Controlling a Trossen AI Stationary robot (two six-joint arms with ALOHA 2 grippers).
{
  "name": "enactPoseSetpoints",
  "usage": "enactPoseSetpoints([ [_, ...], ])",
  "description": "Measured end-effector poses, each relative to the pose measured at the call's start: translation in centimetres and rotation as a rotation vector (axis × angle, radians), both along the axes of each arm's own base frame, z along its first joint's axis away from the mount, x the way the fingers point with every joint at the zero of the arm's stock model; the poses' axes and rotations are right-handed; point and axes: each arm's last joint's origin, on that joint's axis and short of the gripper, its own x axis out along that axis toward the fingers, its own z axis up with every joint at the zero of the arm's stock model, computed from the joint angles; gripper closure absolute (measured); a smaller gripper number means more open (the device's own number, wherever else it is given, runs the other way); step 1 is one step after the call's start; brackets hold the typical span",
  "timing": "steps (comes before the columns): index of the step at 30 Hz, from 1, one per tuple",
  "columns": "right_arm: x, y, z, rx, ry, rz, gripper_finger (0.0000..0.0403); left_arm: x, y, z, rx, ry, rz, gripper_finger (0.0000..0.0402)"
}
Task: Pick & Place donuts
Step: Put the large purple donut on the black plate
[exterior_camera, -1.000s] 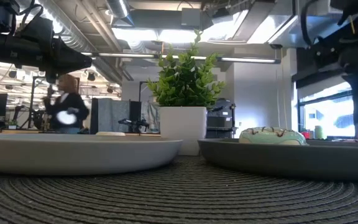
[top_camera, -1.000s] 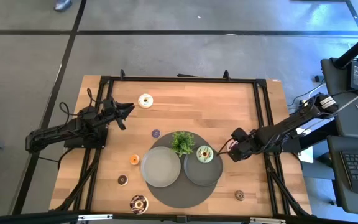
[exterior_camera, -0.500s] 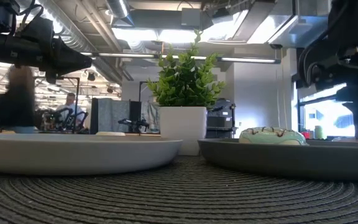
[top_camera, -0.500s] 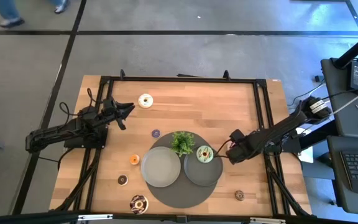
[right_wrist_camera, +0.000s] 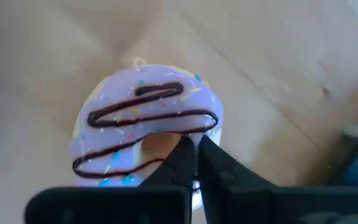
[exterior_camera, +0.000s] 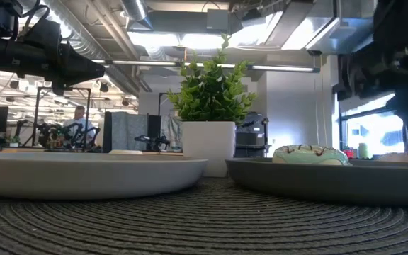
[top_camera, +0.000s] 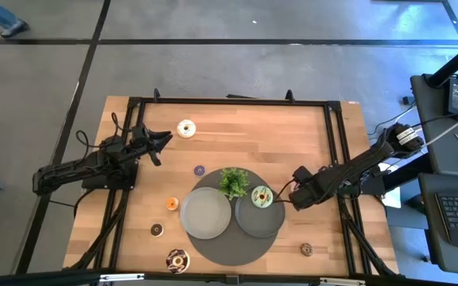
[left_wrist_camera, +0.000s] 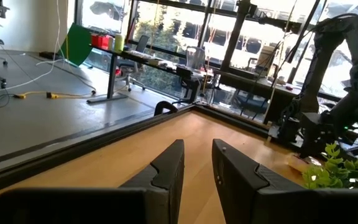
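A lilac-iced donut (right_wrist_camera: 123,118) with chocolate drizzle lies flat on the wood, filling the right wrist view. My right gripper (right_wrist_camera: 195,146) points down over it, shut, its tips at the ring's inner edge by the hole. In the high view this gripper (top_camera: 293,196) stands just right of the right grey plate (top_camera: 259,224) and hides that donut. A green-iced donut (top_camera: 261,196) lies on that plate. My left gripper (top_camera: 165,139) hangs open and level at the far left, holding nothing. My right gripper has its shut fingertips (right_wrist_camera: 185,155) over the donut's ring beside the hole (right_wrist_camera: 157,144), coming from above and slanting down. The fingers cover that spot, so I cannot tell whether they touch the donut. The donut lies flat on the table.
A white donut (top_camera: 186,128) lies far left, a chocolate one (top_camera: 176,259) at the near edge. Minis are scattered: purple (top_camera: 199,170), orange (top_camera: 172,203), brown (top_camera: 157,229), tan (top_camera: 306,249). A potted plant (top_camera: 233,183) and an empty plate (top_camera: 206,212) share the round mat (top_camera: 229,250).
My right gripper has sunk a little toward the table beside the right plate and tipped further downward. The green donut and the plates have stayed where they were.
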Motion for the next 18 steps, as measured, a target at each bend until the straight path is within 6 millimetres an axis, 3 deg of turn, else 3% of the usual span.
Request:
enactPoseSetpoints([
  [9, 4.3, 4.5, 5.6, 0.018, -0.259, 0.405, 0.0395, 0.0, 0.1, 0.0, -0.001, 0.0, 0.029, 0.0322],
  [12, 5.5, 5.9, 5.4, -0.014, -0.257, 0.502, 0.0395, 0.0, 0.1, 0.0, -0.001, 0.0, 0.031, 0.0322],
  [18, 8.1, 8.5, 2.7, -0.037, -0.175, 0.624, 0.0396, 0.0, 0.1, 0.0, -0.002, 0.0, 0.03, 0.0322],
])
